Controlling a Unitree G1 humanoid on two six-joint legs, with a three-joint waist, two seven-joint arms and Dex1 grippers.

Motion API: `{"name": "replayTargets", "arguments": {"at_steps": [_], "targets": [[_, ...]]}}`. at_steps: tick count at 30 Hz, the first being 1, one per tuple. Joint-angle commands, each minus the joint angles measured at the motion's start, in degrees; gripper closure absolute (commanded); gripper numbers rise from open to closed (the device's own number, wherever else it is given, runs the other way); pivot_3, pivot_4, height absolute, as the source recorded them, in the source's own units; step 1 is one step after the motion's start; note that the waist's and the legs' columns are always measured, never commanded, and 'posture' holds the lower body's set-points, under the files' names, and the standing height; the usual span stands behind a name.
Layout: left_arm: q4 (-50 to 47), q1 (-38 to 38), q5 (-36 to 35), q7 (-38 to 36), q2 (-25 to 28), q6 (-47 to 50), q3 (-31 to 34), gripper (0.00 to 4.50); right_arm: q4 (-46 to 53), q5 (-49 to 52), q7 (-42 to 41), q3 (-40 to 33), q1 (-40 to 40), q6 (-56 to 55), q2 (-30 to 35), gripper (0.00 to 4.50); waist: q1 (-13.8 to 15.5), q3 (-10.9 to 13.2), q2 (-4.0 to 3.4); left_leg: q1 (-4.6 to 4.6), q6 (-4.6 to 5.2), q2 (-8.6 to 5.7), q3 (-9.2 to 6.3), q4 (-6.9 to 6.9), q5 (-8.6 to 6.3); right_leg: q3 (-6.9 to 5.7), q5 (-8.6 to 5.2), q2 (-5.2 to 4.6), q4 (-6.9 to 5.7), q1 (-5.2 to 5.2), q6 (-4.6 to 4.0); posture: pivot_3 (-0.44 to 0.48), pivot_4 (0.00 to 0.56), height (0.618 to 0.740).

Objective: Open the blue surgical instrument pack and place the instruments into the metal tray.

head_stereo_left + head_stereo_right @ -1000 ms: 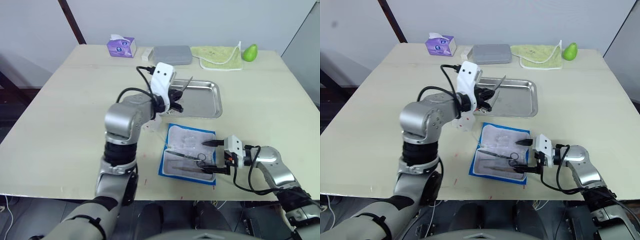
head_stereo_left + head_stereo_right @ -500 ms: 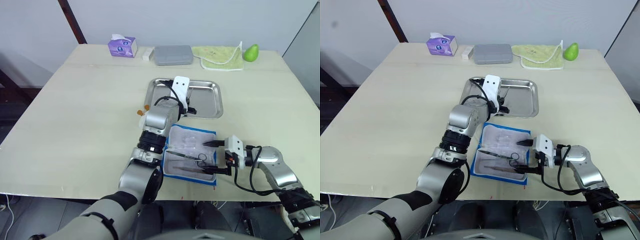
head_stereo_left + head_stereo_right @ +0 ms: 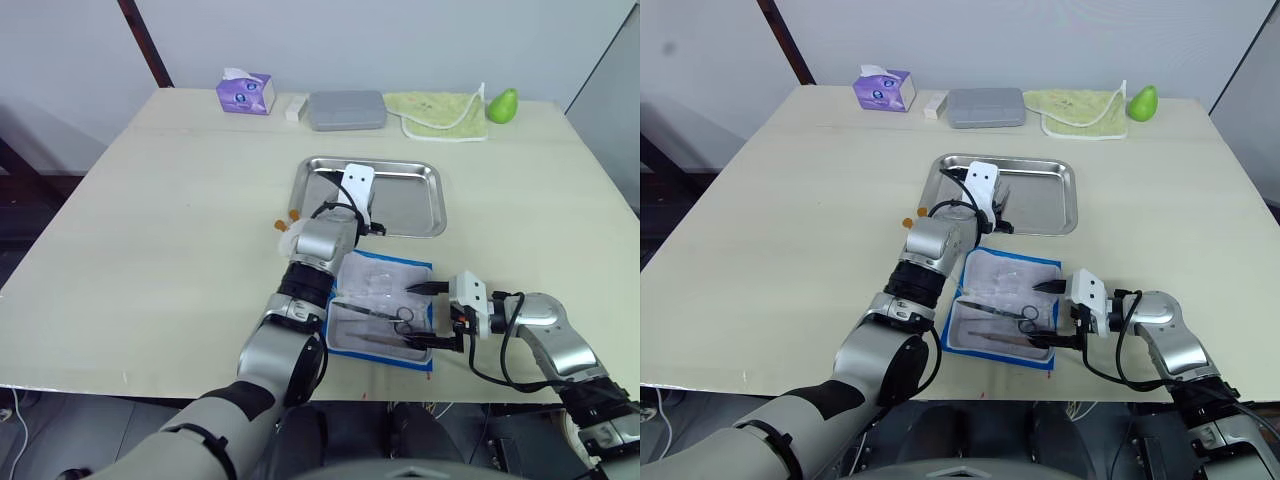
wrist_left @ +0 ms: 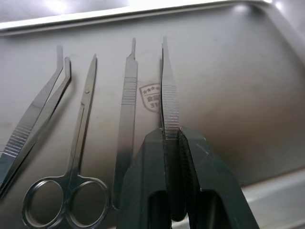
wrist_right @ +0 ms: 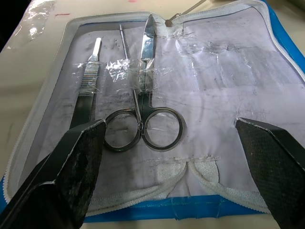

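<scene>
**Fingers down in the tray — tweezers about to be laid**

Fingers of my left gripper (image 4: 171, 143) are clamped on a pair of straight tweezers (image 4: 169, 102), the tips pointing along the floor of the metal tray (image 3: 425, 205). A second ago this arm was raised high over the tray's near edge with the tool in the air; since then it has swung down and forward, and the gripper now sits low inside the tray. My reading: the carry is done and only the release is left for this piece.

Left wrist view gives what the head views cannot — three instruments already lying on the tray floor beside my tool: angled forceps (image 4: 33, 119), scissors (image 4: 78, 157), a scalpel handle (image 4: 125, 119). From the head the arm hides all of these.

My right gripper (image 5: 171, 157) has its fingers wide apart, low over the open blue surgical instrument pack (image 3: 380, 310), which lies on the table just in front of the tray. Right wrist view shows what remains in the lining: a second pair of scissors (image 5: 143, 114) and a flat handle (image 5: 88, 93) — so at least two more transfers.
</scene>
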State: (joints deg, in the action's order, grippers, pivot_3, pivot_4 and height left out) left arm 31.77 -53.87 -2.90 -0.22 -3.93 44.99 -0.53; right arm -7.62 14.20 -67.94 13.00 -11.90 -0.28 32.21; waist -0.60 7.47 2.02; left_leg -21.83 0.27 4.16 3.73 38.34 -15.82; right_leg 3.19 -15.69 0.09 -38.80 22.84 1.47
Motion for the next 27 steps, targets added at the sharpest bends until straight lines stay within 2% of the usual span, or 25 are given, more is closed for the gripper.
{"name": "replayTargets", "arguments": {"at_steps": [1, 7, 8, 10, 12, 20, 21, 24, 26, 27], "targets": [[0.1, -1.6, 0.6, 0.3, -0.1, -1.6, -0.2, 4.48, -2.8, -3.1, -0.2, 2.7, 2.5, 2.5, 0.8, 0.00, 0.0, 0.0, 0.00, 0.00, 0.00, 0.00, 0.00, 0.00, 0.00, 0.00, 0.00, 0.00, 0.00, 0.00, 0.00, 0.000, 0.150, 0.740], [0.2, -1.3, 1.2, 0.4, 0.0, -1.5, -0.6, 4.48, -2.8, -3.1, -0.2, 2.6, 2.6, 2.6, 0.9, 0.00, 0.0, 0.0, 0.00, 0.00, 0.00, 0.00, 0.00, 0.00, 0.00, 0.00, 0.00, 0.00, 0.00, 0.00, 0.00, 0.000, 0.150, 0.740], [-0.1, -1.2, 1.0, 0.3, -0.1, -1.3, -0.5, 3.80, -2.7, -3.1, -0.2, 2.6, 2.6, 2.6, 0.9, 0.00, 0.0, 0.0, 0.00, 0.00, 0.00, 0.00, 0.00, 0.00, 0.00, 0.00, 0.00, 0.00, 0.00, 0.00, 0.00, 0.000, 0.150, 0.740], [-1.2, -1.1, 0.7, 0.0, -0.2, -0.8, -0.5, 3.47, -2.8, -3.1, -0.1, 2.6, 2.7, 2.6, 0.9, 0.00, 0.0, 0.0, 0.00, 0.00, 0.00, 0.00, -0.01, 0.00, 0.00, -0.01, 0.00, 0.00, 0.00, 0.00, 0.00, 0.000, 0.150, 0.740], [-2.8, -0.8, 0.4, -0.4, -0.2, -0.1, -0.4, 2.62, -2.7, -3.1, -0.1, 2.6, 2.8, 2.6, 0.9, 0.00, 0.0, 0.0, 0.00, -0.01, 0.00, 0.00, -0.01, 0.00, 0.00, -0.01, 0.00, 0.00, 0.00, 0.00, 0.00, 0.000, 0.150, 0.740], [-14.6, 2.7, -1.5, -5.4, 0.9, 4.5, -1.7, 2.62, -2.6, -3.0, -0.1, 2.5, 2.9, 2.5, 0.9, 0.00, 0.0, 0.0, -0.01, 0.00, -0.01, 0.00, -0.01, 0.00, 0.00, 0.00, 0.00, 0.00, 0.00, 0.00, 0.00, 0.000, 0.150, 0.740], [-18.3, 4.0, -2.9, -8.0, 1.7, 5.7, -2.3, 2.62, -2.5, -2.9, -0.1, 2.5, 2.9, 2.5, 1.0, 0.00, -0.1, 0.0, -0.03, 0.00, -0.01, 0.00, -0.01, 0.00, 0.00, 0.00, 0.00, 0.00, -0.01, 0.00, 0.00, 0.000, 0.150, 0.740], [-34.1, 11.2, -9.2, -22.7, 9.5, 5.4, -6.2, 2.62, -2.6, -2.7, -0.3, 2.2, 3.0, 2.4, 1.2, 0.00, -0.4, 0.1, -0.12, 0.01, -0.03, 0.01, 0.00, -0.02, 0.01, 0.01, 0.00, 0.00, 0.00, 0.00, 0.00, 0.000, 0.150, 0.740], [-39.2, 14.8, -12.4, -30.0, 14.8, 4.2, -7.1, 2.62, -2.8, -2.6, -0.4, 2.1, 3.0, 2.2, 1.3, 0.00, -0.4, 0.1, -0.21, 0.06, -0.30, 0.04, 0.04, -0.08, 0.15, 0.06, -0.01, 0.01, -0.02, 0.01, -0.01, 0.000, 0.150, 0.740], [-41.6, 17.4, -16.5, -37.7, 17.7, 1.6, -6.4, 2.62, -2.8, -2.6, -0.4, 2.0, 3.0, 2.2, 1.2, 0.00, -0.4, 0.1, -0.25, 0.06, -0.32, 0.05, 0.02, -0.09, 0.17, 0.04, -0.01, 0.00, -0.03, 0.01, -0.01, 0.000, 0.150, 0.740]]}}
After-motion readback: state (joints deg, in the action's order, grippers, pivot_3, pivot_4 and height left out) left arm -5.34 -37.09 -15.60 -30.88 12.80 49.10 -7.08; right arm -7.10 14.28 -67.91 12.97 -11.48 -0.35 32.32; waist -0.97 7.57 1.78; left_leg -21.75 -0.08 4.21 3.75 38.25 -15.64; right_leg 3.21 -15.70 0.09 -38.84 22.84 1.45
